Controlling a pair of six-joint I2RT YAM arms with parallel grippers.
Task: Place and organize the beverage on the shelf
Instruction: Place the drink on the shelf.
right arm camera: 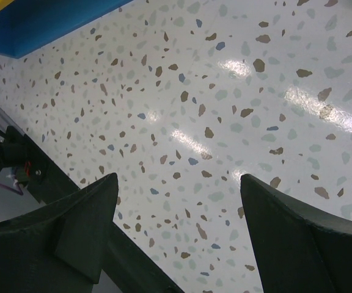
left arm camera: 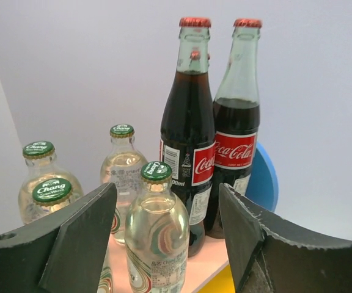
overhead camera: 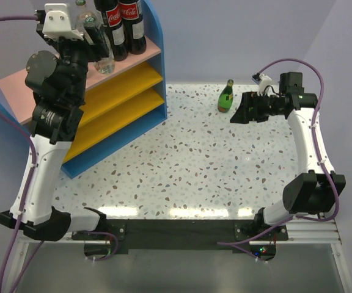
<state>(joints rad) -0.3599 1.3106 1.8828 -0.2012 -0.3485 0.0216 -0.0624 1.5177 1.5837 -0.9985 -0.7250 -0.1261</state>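
Left gripper [left arm camera: 167, 190] jaws wide, straddling clear Chang bottle [left arm camera: 157, 238] on shelf top board [left arm camera: 209, 259], not gripping. Bottle sits grouped with other Chang bottles [left arm camera: 122, 165], beside cola bottles [left arm camera: 188, 122]. Right gripper [right arm camera: 179, 183] jaws wide, empty over table [right arm camera: 225, 122]. Green glass bottle [overhead camera: 226, 96] stands near it, not yet shelved.

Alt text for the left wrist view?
Open left gripper frames a clear green-capped Chang bottle on the pink shelf board. Three more Chang bottles stand left and behind; two red-capped Coca-Cola bottles stand right.
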